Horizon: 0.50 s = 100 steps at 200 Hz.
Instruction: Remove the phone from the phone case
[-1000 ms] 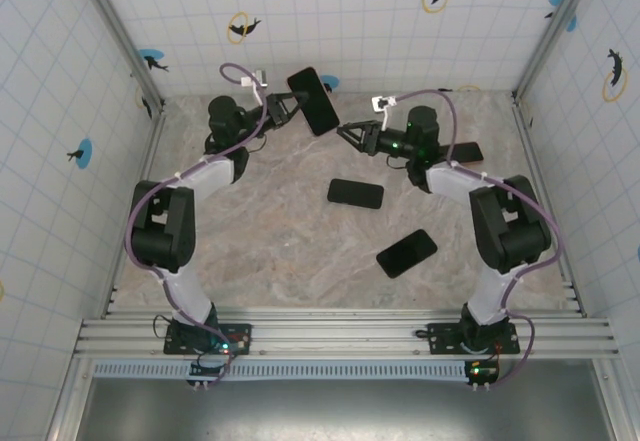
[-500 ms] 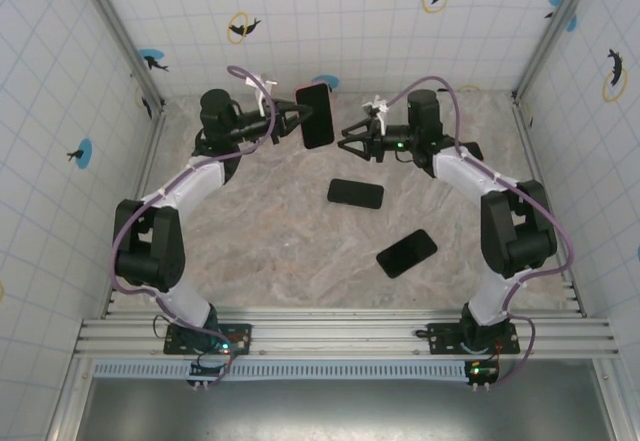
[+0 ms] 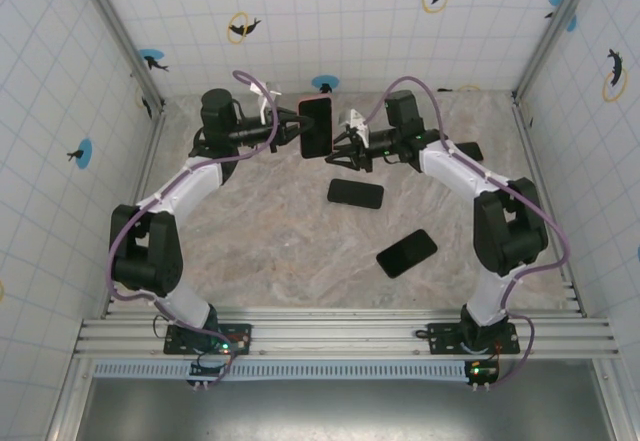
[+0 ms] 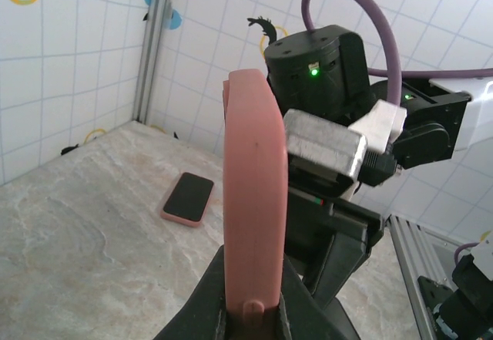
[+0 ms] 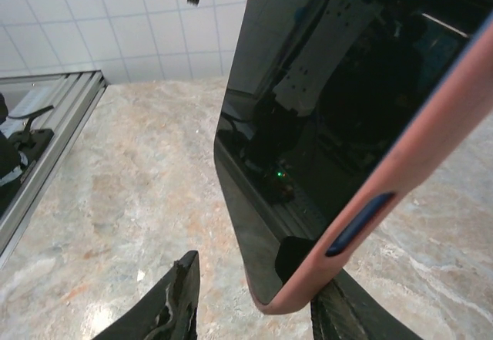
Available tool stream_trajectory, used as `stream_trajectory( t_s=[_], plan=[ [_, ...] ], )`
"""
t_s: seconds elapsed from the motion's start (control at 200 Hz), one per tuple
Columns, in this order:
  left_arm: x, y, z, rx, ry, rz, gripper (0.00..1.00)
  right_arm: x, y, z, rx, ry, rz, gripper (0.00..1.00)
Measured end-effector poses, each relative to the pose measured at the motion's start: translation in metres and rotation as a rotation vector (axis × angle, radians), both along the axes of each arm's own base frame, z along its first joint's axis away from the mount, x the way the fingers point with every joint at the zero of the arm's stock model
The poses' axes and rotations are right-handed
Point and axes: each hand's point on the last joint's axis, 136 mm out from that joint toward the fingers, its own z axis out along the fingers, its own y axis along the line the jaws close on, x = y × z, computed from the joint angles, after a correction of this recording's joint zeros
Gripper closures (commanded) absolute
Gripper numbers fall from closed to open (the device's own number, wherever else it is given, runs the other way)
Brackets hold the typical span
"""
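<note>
My left gripper (image 3: 297, 129) is shut on the left long side of a phone (image 3: 316, 127) in a salmon-pink phone case, holding it in the air above the far middle of the table. In the left wrist view the case (image 4: 254, 201) stands edge-on, clamped between my fingers (image 4: 250, 315). My right gripper (image 3: 336, 149) has come in from the right. In the right wrist view its jaws (image 5: 258, 278) stand open around one corner of the phone (image 5: 308, 124). The right finger (image 5: 347, 317) sits against the case back, while the left finger (image 5: 177, 301) is clear of the black screen.
Two dark phones lie flat on the marble table, one at the centre (image 3: 355, 193) and one nearer the front (image 3: 406, 252). Another pink-cased phone (image 4: 188, 198) lies by the far right wall. Tiled walls close in three sides.
The left gripper swung the cased phone slightly toward the front and turned it more upright. The right gripper moved left up to it, and its jaws now straddle the phone's corner.
</note>
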Motion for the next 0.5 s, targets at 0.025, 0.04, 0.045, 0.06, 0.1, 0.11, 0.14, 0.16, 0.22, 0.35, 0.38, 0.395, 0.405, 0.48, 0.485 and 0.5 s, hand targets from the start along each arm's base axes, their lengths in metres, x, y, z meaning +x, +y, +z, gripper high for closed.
stream_trajectory(
  t_s=[0.025, 0.04, 0.045, 0.06, 0.1, 0.11, 0.14, 0.16, 0.22, 0.35, 0.38, 0.395, 0.405, 0.48, 0.485, 0.5],
  plan=[
    [-0.0006, 0.0000, 0.0002, 0.000, -0.003, -0.003, 1.00, -0.0006, -0.0001, -0.0015, -0.004, 0.002, 0.003, 0.62],
    [-0.0008, -0.0001, 0.0001, 0.000, -0.002, -0.004, 1.00, -0.0011, 0.0001, -0.0022, -0.006, -0.001, 0.006, 0.62],
    [-0.0009, -0.0001, 0.0001, 0.000, -0.002, -0.005, 1.00, -0.0013, 0.0002, -0.0024, -0.007, -0.001, 0.007, 0.63],
    [-0.0012, -0.0001, 0.0003, 0.000, -0.003, -0.006, 1.00, -0.0019, 0.0005, -0.0028, -0.009, 0.000, 0.008, 0.63],
    [-0.0015, -0.0001, 0.0000, 0.001, -0.004, -0.007, 1.00, -0.0022, 0.0002, -0.0042, -0.013, -0.003, 0.011, 0.64],
    [-0.0016, -0.0001, -0.0001, 0.001, -0.003, -0.008, 1.00, -0.0025, 0.0003, -0.0042, -0.014, -0.005, 0.013, 0.64],
    [-0.0021, -0.0002, -0.0003, 0.002, -0.001, -0.011, 1.00, -0.0027, 0.0002, -0.0043, -0.015, -0.008, 0.015, 0.65],
    [-0.0022, -0.0002, -0.0004, 0.002, -0.001, -0.012, 1.00, -0.0030, 0.0002, -0.0046, -0.017, -0.007, 0.016, 0.66],
    [-0.0031, -0.0003, -0.0004, 0.001, 0.000, -0.017, 1.00, -0.0030, 0.0003, -0.0042, -0.018, -0.015, 0.018, 0.68],
    [-0.0044, -0.0006, -0.0005, 0.001, 0.003, -0.025, 1.00, -0.0025, 0.0004, -0.0051, -0.024, -0.027, 0.018, 0.73],
    [-0.0046, -0.0006, -0.0005, 0.000, 0.005, -0.026, 1.00, -0.0025, 0.0002, -0.0056, -0.026, -0.029, 0.018, 0.74],
    [-0.0049, -0.0006, -0.0004, 0.000, 0.006, -0.027, 1.00, -0.0027, 0.0001, -0.0058, -0.027, -0.027, 0.017, 0.74],
    [-0.0050, -0.0006, -0.0004, 0.000, 0.006, -0.028, 1.00, -0.0026, 0.0001, -0.0057, -0.027, -0.030, 0.019, 0.75],
    [-0.0057, -0.0007, -0.0002, -0.002, 0.012, -0.032, 1.00, -0.0036, -0.0002, -0.0072, -0.034, -0.033, 0.021, 0.77],
    [-0.0057, -0.0007, -0.0002, -0.002, 0.013, -0.032, 1.00, -0.0035, -0.0002, -0.0072, -0.033, -0.033, 0.021, 0.77],
    [-0.0058, -0.0007, -0.0002, -0.002, 0.015, -0.032, 1.00, -0.0036, -0.0003, -0.0076, -0.035, -0.032, 0.021, 0.77]
  ],
)
